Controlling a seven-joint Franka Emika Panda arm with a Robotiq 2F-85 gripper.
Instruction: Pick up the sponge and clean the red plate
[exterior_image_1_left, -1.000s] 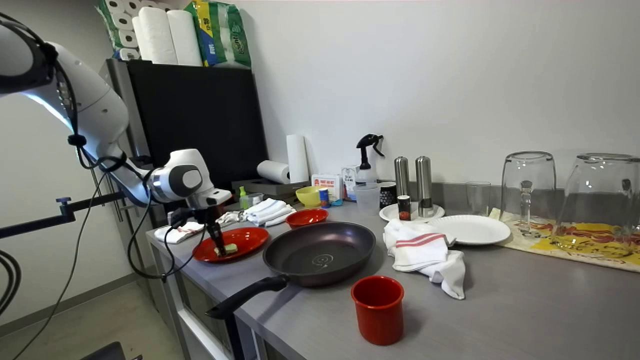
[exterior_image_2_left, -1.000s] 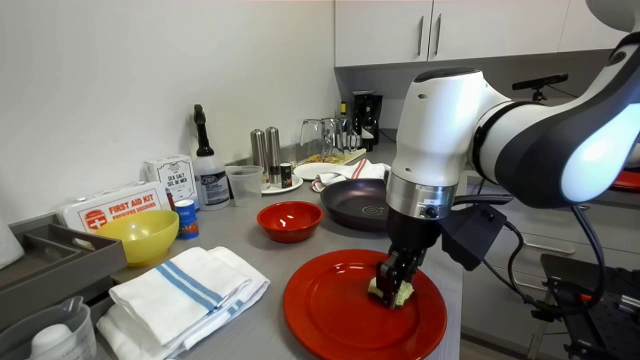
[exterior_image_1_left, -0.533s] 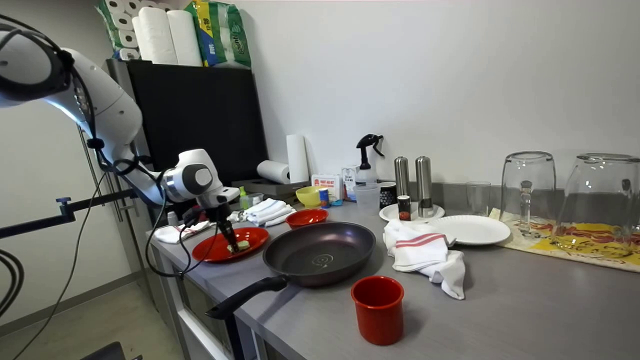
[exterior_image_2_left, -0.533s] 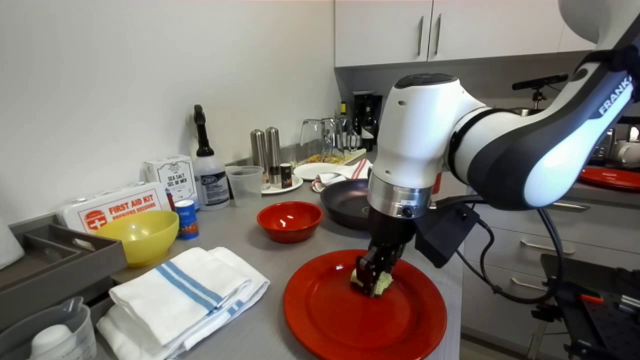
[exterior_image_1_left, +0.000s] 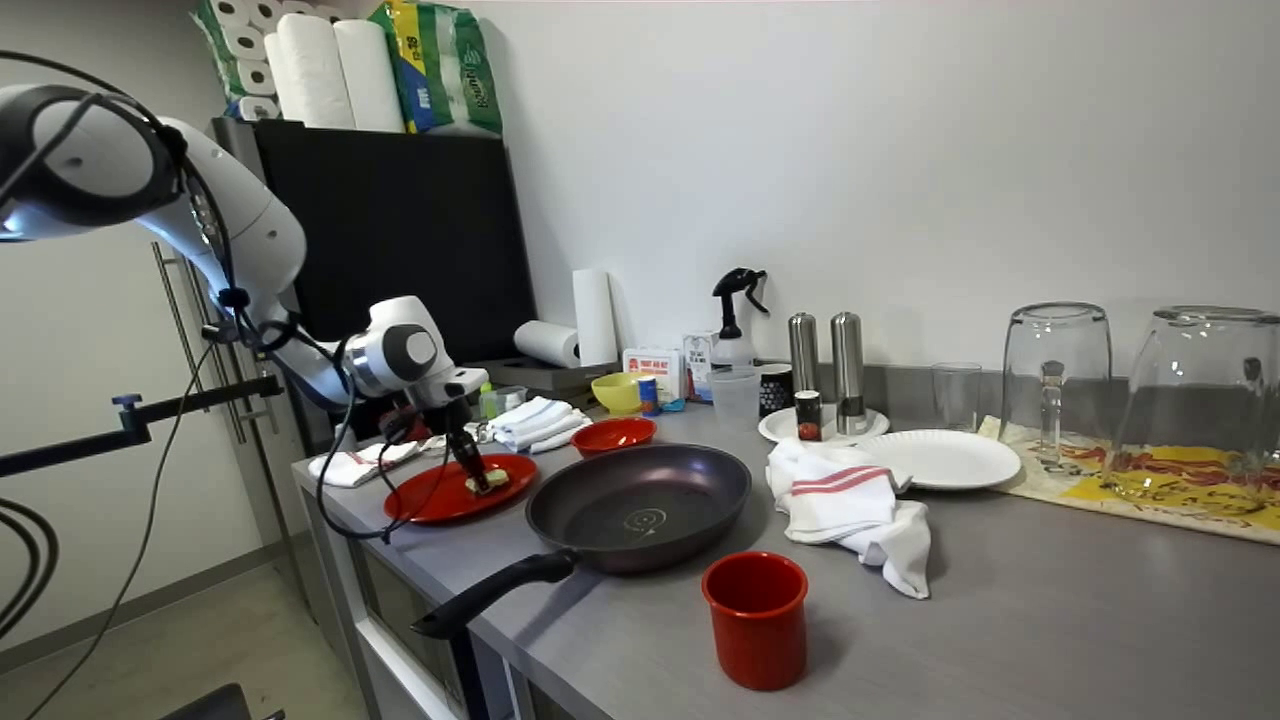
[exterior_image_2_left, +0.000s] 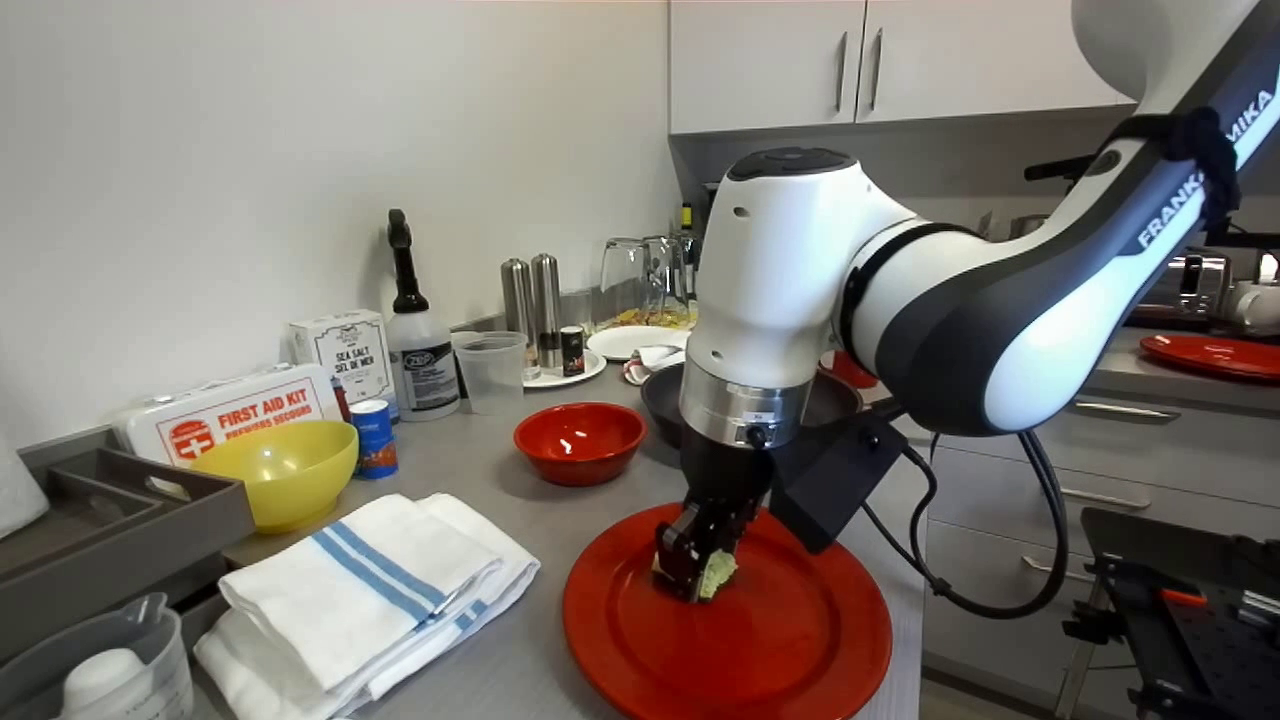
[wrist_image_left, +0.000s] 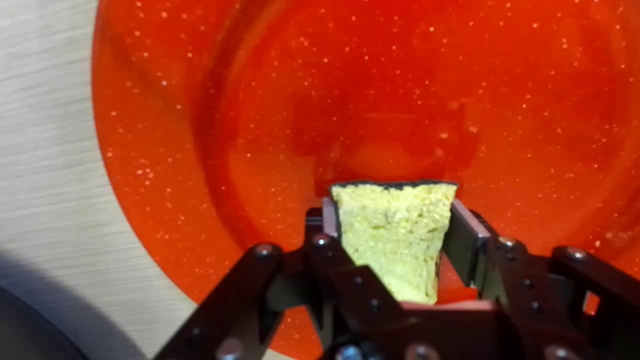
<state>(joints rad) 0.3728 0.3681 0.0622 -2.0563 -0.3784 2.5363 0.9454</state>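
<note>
While the sponge is clamped in the gripper, it is now shifted across the red plate from roughly 2 o'clock to 11 o'clock of centre in an exterior view, so wiping is judged under way, coverage unconfirmed.

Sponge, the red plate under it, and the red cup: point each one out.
Sponge (wrist_image_left: 394, 232), in the wrist view: on its yellow-green face.
Red plate (exterior_image_2_left: 755, 645), in an exterior view: on a bare part of its flat middle.
Red cup (exterior_image_1_left: 757, 642), in an exterior view: on the front of its outer wall.
</note>
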